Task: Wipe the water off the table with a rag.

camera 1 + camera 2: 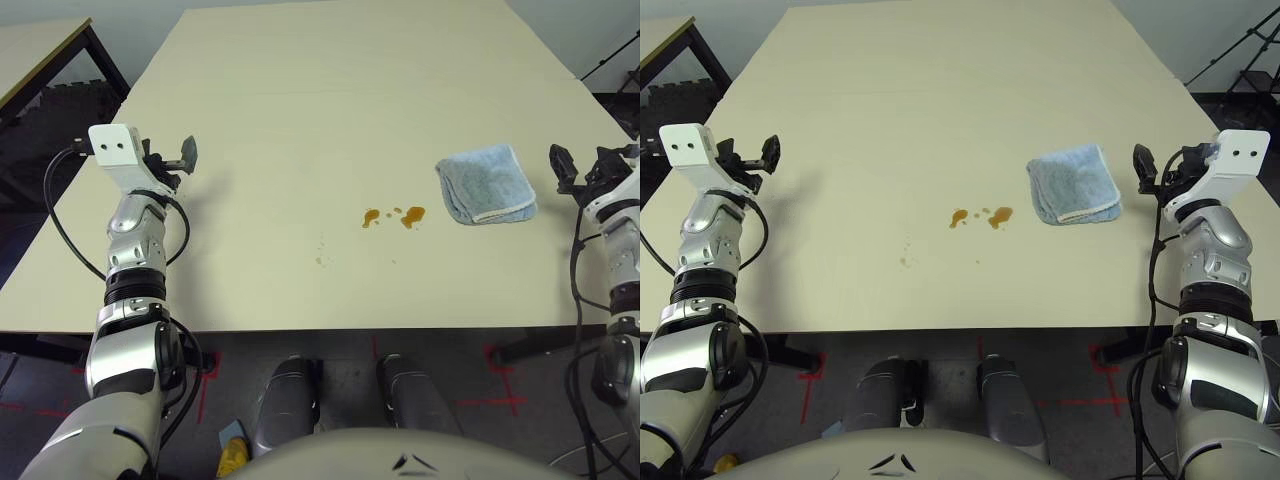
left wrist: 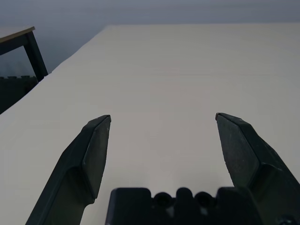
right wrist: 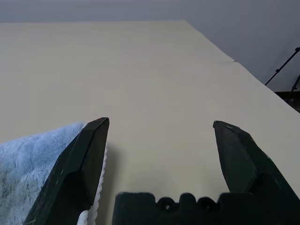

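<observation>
Rag (image 1: 1073, 184) untouched, folded on table (image 1: 940, 90) at three o'clock from the water (image 1: 982, 216). Right gripper (image 3: 161, 129) jaws wide apart, empty, just beside rag's three o'clock edge. Left gripper (image 2: 163, 123) jaws likewise spread, empty, near table's nine o'clock edge, well apart from both.

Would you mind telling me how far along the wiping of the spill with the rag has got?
Nothing looks done yet: the amber-brown water blotches sit unwiped on the pale beige table. Nothing is in hand either: the folded light blue terry rag lies flat beside the spill, and the right hand, open, is just off its edge. The left hand is open, far off. Left: grasp the rag, then wipe the blotches and specks.
</observation>
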{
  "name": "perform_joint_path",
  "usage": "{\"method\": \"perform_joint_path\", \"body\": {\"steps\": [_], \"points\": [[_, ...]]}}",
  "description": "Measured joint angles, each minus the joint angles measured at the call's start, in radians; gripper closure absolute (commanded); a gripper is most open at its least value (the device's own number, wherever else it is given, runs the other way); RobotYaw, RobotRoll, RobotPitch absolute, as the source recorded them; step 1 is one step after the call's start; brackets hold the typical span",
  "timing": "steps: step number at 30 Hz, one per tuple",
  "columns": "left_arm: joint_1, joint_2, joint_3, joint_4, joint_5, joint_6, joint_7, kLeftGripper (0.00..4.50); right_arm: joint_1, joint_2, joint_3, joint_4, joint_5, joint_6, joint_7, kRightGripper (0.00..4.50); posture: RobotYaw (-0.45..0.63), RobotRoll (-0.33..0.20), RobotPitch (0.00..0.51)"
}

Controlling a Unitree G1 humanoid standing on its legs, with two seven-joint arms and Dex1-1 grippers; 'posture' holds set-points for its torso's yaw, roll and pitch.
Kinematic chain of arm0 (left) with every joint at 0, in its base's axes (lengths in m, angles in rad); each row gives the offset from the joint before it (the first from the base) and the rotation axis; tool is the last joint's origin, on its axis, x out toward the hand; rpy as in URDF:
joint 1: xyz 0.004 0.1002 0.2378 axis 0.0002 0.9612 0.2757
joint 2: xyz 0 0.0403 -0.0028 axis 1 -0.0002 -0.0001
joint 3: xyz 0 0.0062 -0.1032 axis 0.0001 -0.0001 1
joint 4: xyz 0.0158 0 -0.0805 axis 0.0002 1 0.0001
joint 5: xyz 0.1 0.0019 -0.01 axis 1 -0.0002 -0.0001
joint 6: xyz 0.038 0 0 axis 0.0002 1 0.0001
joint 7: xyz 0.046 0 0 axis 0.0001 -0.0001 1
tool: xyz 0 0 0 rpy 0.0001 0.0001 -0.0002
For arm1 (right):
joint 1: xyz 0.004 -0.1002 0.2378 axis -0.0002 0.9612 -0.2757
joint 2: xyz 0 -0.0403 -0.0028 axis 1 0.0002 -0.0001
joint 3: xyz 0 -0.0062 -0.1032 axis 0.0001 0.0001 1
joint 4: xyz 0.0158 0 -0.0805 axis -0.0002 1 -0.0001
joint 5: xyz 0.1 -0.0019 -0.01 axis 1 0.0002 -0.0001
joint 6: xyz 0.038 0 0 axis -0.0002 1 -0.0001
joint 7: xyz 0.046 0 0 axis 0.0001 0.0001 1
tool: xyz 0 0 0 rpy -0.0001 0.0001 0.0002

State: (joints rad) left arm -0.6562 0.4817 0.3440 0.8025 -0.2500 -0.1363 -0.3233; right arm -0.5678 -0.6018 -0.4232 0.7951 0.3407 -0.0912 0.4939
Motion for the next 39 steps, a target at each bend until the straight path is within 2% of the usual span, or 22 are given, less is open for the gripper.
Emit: {"method": "perform_joint_path", "body": {"steps": [10, 14, 20, 26, 29, 35, 39], "points": [[-0.009, -0.007, -0.009, 0.005, 0.0, -0.013, -0.004, 0.0, 0.002, 0.0, 0.0, -0.012, 0.0, 0.008, -0.006, 0.06, -0.09, 0.0, 0.118], [-0.02, -0.007, -0.014, 0.004, -0.005, -0.002, -0.055, 0.0, 0.002, 0.0, 0.0, -0.013, 0.0, 0.018, -0.006, 0.06, -0.1, 0.0, 0.124], [-0.029, -0.008, -0.078, -0.088, -0.046, 0.102, -0.286, 0.0, 0.006, -0.003, 0.0, -0.048, 0.0, 0.043, -0.005, 0.06, -0.12, 0.0, 0.122], [0.039, -0.005, -0.2, -0.344, -0.125, 0.289, -0.577, 0.0, 0.013, -0.007, 0.0, -0.08, 0.001, 0.079, -0.005, 0.06, -0.15, 0.0, 0.11], [0.077, 0.033, -0.267, -0.46, -0.155, 0.394, -0.7, 0.0, 0.013, -0.015, 0.0, -0.093, 0.001, 0.104, -0.008, 0.06, -0.15, 0.0, 0.11], [0.089, 0.06, -0.335, -0.524, -0.164, 0.498, -0.825, 0.0, 0.011, -0.058, 0.031, -0.176, -0.008, 0.258, -0.018, 0.06, -0.18, 0.0, 0.106], [0.119, 0.087, -0.352, -0.526, -0.162, 0.498, -0.878, 0.0, 0.012, -0.108, 0.078, -0.287, -0.01, 0.4, 0.036, 0.06, -0.19, 0.0, 0.106]]}}
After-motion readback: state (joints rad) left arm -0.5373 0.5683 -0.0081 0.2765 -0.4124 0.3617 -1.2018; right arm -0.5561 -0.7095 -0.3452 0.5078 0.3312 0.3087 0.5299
